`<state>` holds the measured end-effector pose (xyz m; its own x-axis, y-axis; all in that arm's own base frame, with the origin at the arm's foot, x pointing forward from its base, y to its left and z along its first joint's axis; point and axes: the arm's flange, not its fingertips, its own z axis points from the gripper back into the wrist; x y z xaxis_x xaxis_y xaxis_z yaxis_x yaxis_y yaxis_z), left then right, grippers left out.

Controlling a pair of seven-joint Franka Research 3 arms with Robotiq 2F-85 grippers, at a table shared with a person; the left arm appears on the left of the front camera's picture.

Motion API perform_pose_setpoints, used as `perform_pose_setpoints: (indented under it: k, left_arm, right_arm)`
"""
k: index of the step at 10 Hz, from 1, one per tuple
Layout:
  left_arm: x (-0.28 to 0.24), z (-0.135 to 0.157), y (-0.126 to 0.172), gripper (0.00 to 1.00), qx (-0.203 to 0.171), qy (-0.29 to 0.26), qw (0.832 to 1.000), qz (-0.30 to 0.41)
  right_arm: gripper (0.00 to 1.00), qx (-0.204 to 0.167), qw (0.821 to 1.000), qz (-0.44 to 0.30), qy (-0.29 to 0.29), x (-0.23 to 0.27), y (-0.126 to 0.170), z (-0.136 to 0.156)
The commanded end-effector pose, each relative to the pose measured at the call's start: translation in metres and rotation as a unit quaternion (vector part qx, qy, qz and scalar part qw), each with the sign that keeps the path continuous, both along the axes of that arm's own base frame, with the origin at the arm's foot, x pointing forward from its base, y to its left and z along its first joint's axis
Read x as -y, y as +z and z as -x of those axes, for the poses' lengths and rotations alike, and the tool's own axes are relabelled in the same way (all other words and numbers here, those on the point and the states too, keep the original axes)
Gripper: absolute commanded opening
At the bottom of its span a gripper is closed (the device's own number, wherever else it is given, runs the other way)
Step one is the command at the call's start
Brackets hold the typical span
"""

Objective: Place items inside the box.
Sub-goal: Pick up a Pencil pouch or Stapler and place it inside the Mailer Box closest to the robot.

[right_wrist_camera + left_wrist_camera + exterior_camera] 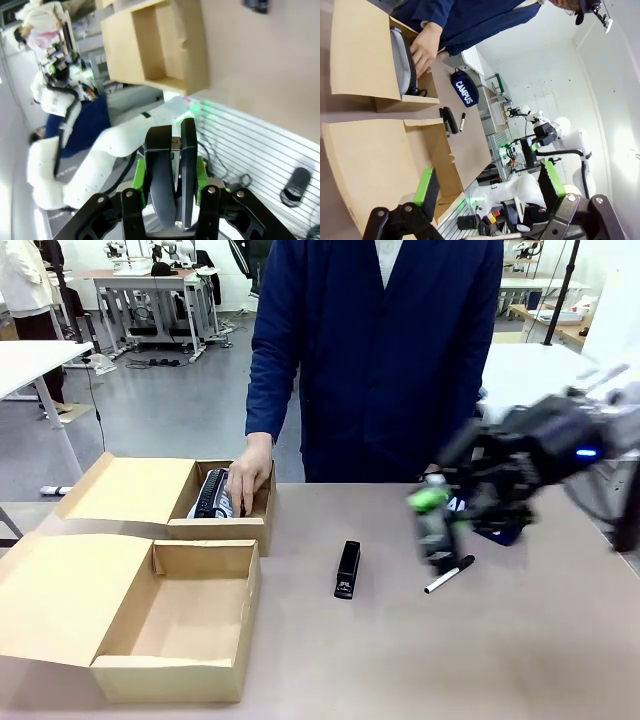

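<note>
Right gripper, blurred in the front view, hangs above the table at 3 o'clock of the picture, its green pads clenched on a black stapler. Just beside it at 5 o'clock lies the black-and-white marker. At its 3 o'clock a navy pencil case peeks from behind the arm, and at 8 o'clock, apart, a second stapler lies flat. Two open cardboard boxes sit toward the picture's 8 o'clock: the near box and, at its 12 o'clock, the far box, where the person's hand rests on a grey zip pouch. In the left wrist view, the left gripper stands released, jaws spread wide with nothing between them, over the near box. At 11 o'clock the person's hand touches the grey zip pouch in the far box. Toward 12 o'clock lie the second stapler, the black-and-white marker and the navy pencil case, lettered "CAMPUS". In the right wrist view, the right gripper clamps the black stapler between its pads, with the near box at 12 o'clock.
</note>
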<state>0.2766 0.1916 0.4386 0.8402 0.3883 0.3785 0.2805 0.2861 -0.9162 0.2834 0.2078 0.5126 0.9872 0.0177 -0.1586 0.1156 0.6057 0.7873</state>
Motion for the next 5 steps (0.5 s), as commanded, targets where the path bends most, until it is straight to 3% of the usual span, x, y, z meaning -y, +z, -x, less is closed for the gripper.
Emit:
perform_pose_setpoints:
  k: [1,2,3,5]
  left_arm:
    - [0.001,0.0,0.002,1.0,0.016,0.001,1.0,0.005]
    - [0.001,0.0,0.002,1.0,0.016,0.001,1.0,0.005]
    - [0.001,0.0,0.002,1.0,0.016,0.001,1.0,0.005]
    - [0.001,0.0,0.002,1.0,0.016,0.001,1.0,0.005]
  right_arm:
    - [0.42,-0.026,1.0,0.003,-0.017,-0.102,0.0,-0.026]
    - [0.42,-0.038,0.998,-0.014,-0.049,-0.154,-0.013,-0.035]
    - [0.42,-0.022,0.998,0.011,-0.058,-0.202,-0.03,-0.042]
    - [0.42,-0.017,0.999,0.018,-0.033,-0.261,-0.066,-0.046]
